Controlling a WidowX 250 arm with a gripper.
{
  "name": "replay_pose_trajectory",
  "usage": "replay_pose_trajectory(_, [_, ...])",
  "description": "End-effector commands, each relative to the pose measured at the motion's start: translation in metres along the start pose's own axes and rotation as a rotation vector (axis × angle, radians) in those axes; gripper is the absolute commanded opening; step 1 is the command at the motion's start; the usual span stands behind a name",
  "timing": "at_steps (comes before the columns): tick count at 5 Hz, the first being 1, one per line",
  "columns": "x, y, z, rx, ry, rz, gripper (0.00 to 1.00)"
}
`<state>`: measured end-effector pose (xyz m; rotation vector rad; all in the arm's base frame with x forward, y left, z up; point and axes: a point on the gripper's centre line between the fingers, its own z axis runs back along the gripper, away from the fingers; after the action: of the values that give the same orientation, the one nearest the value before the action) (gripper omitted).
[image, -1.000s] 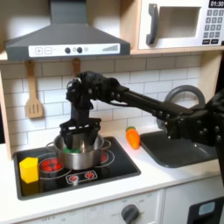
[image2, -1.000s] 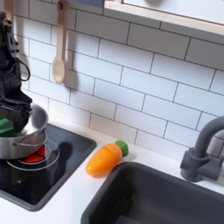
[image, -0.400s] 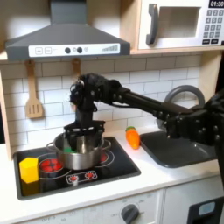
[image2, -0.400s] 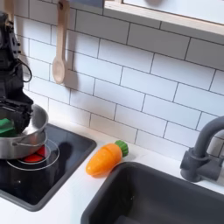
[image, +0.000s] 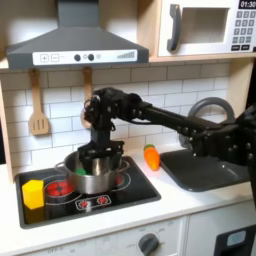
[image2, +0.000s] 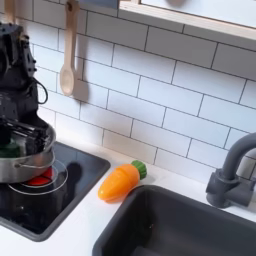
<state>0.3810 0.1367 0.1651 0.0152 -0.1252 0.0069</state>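
Observation:
A silver pot (image: 94, 181) stands on the black toy stove (image: 120, 192), over a red burner (image2: 36, 179). My gripper (image: 94, 160) reaches down into the pot from above, its black fingers (image2: 44, 133) spread apart inside the rim. Something green (image: 80, 169) lies in the pot beside the fingers; it also peeks over the pot wall (image2: 25, 166) as a green patch (image2: 7, 150). The fingertips are hidden by the pot wall, and nothing is seen clamped between them. An orange toy carrot (image: 152, 157) lies on the counter to the first exterior view's right of the stove.
A yellow block (image: 33, 193) sits at the stove's left front corner. The carrot (image2: 120, 181) lies between stove and dark sink (image2: 175, 225). A grey faucet (image2: 230, 175) rises behind the sink. A wooden spatula (image: 38, 110) and spoon (image2: 67, 60) hang on the tiled wall.
The gripper has shifted slightly inside the pot, and its fingers are as wide open as a second ago. The pot and carrot have not moved.

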Motion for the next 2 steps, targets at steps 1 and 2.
replay_pose_trajectory(1, [-0.0015, -0.015, 0.0029, -0.005, -0.005, -0.029, 1.0])
replay_pose_trajectory(2, [-0.0056, -0.0183, 0.0049, -0.011, -0.001, -0.029, 1.0])
